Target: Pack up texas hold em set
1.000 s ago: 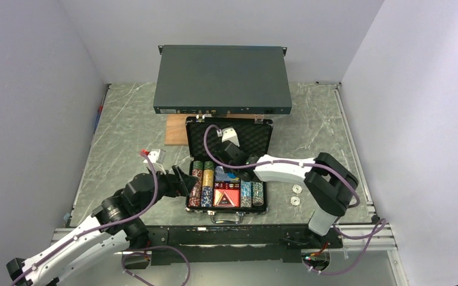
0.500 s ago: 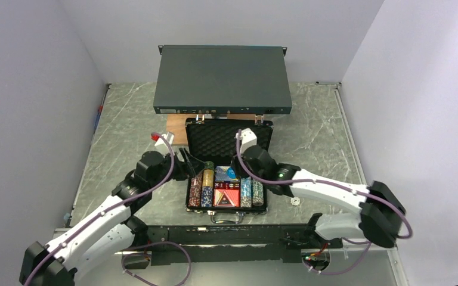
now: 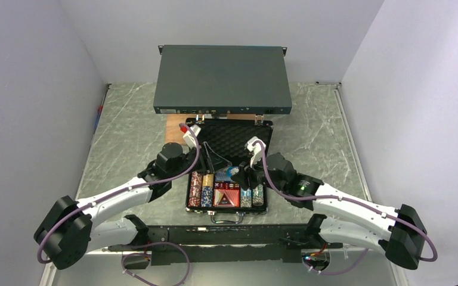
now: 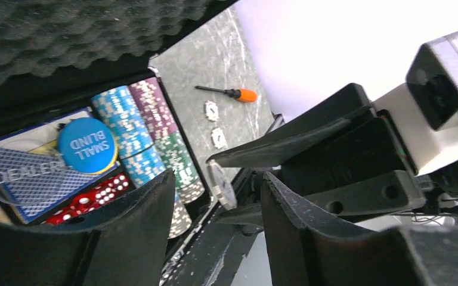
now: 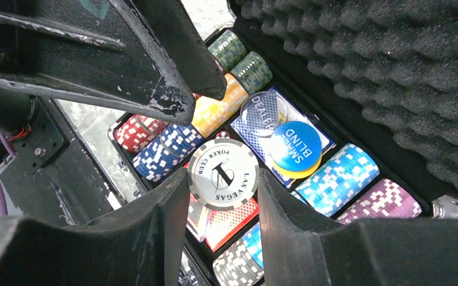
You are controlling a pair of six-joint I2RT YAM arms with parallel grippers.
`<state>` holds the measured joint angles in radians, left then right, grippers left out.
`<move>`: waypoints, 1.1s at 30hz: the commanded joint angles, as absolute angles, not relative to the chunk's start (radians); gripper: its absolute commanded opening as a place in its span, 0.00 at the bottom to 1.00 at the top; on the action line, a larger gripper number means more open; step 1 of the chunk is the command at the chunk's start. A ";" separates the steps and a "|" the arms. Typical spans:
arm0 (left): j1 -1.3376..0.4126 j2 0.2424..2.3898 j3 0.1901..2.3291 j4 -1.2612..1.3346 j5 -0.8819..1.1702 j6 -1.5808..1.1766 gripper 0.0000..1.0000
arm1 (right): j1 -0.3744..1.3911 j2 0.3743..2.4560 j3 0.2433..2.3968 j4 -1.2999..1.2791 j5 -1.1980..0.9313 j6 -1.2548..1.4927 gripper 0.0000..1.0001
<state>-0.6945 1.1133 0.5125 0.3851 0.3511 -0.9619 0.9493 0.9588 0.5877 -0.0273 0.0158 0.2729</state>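
Nearly packed: my right claw (image 5: 220, 179) pinches a grey chip (image 5: 223, 174) above the open case (image 3: 226, 209), its rows (image 5: 346, 179) looking full. My left claw (image 4: 216, 196) hangs part-open, empty. Two loose chips (image 4: 212, 109) wait on the table (image 3: 131, 119); the lid (image 3: 238, 134) needs shutting.

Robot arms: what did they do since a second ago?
The left gripper swung from the case's left edge in over it, toward the lid. The right arm folded out to the right, while the right gripper stayed over the case, gripping a grey chip. The case stayed open, and the box did not move.
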 commanded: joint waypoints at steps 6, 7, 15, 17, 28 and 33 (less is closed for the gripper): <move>-0.782 1.172 0.589 0.447 0.314 -1.003 0.55 | 0.948 0.875 0.545 0.038 -0.003 0.262 0.27; -0.788 1.180 0.590 0.450 0.312 -1.005 0.55 | 0.947 0.867 0.543 0.038 -0.002 0.261 0.26; -0.816 1.219 0.602 0.453 0.318 -1.013 0.44 | 0.947 0.840 0.543 0.037 -0.003 0.249 0.26; -0.821 1.238 0.610 0.475 0.344 -1.017 0.37 | 0.948 0.840 0.542 0.038 -0.002 0.248 0.26; -0.830 1.239 0.592 0.588 0.391 -0.948 0.00 | 0.948 0.818 0.570 -0.153 0.117 0.303 0.66; -0.927 1.186 0.670 0.358 0.216 -0.583 0.00 | 0.946 0.765 0.638 -0.442 0.246 0.479 0.81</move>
